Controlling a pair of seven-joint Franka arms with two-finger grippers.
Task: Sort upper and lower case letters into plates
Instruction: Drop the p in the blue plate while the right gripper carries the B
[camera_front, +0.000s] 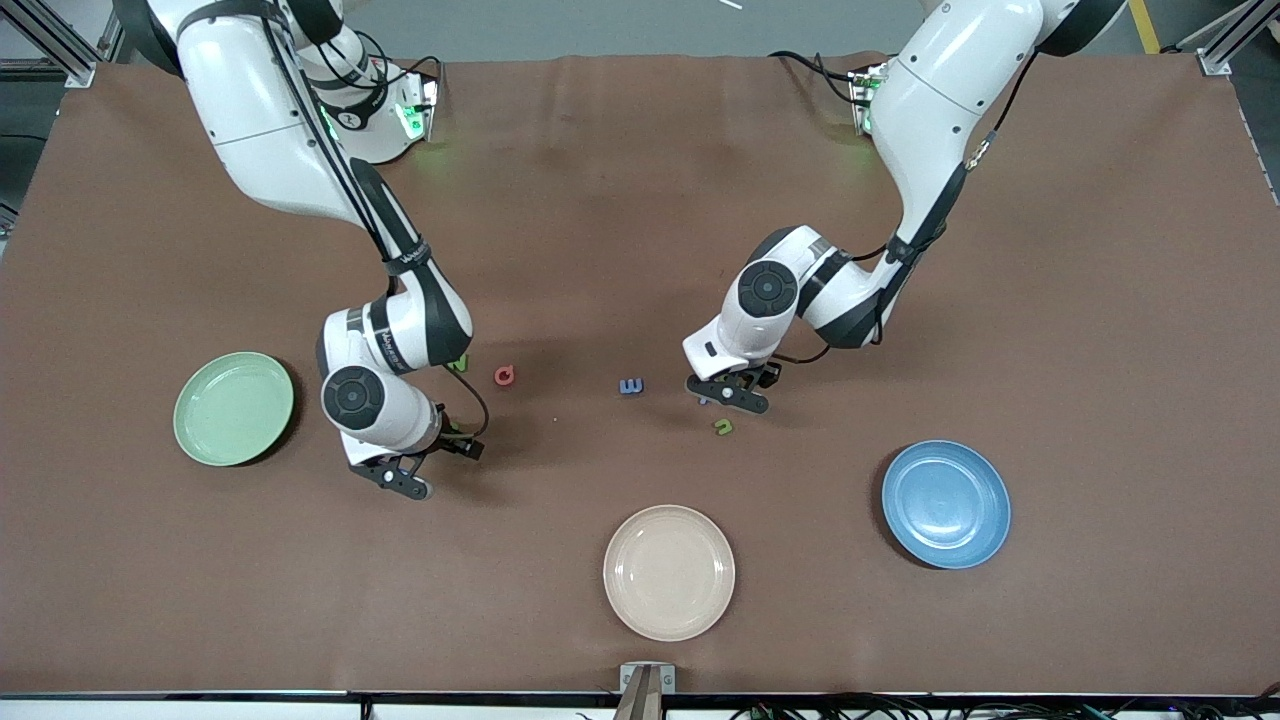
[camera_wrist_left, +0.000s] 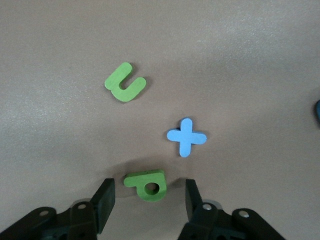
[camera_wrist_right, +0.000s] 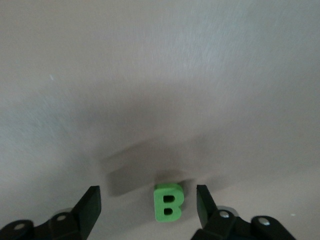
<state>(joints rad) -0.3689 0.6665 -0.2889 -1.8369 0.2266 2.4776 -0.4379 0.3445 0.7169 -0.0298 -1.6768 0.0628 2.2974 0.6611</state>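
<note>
The left gripper (camera_wrist_left: 147, 200) is low over the middle of the table, its fingers apart with a green p-shaped letter (camera_wrist_left: 147, 185) lying flat between them; a gap shows on each side of the letter, so the fingers do not grip it. Just beside that letter lies a blue cross-shaped letter (camera_wrist_left: 186, 137), and a little further out a green u-shaped letter (camera_front: 722, 427) rests on the cloth, nearer the front camera than the gripper. A blue E-like letter (camera_front: 631, 386) lies apart from these, between the two grippers but nearer the left one.

The right gripper (camera_wrist_right: 149, 205) is low over the table near the pale mint green plate (camera_front: 234, 408), fingers spread, with a green B (camera_wrist_right: 168, 202) lying between them. Clear space shows on both sides of the B, so it is not held; whether the fingertips reach the cloth is hard to tell. A red letter (camera_front: 505, 375) lies farther from the front camera than this gripper, and a bit of another green letter (camera_front: 459, 364) peeks out from under the right arm beside it.

The medium blue plate (camera_front: 946, 503) sits toward the left arm's end, nearer the front camera than the left gripper. A cream-beige plate (camera_front: 669, 571) sits near the table's front edge between the two.
</note>
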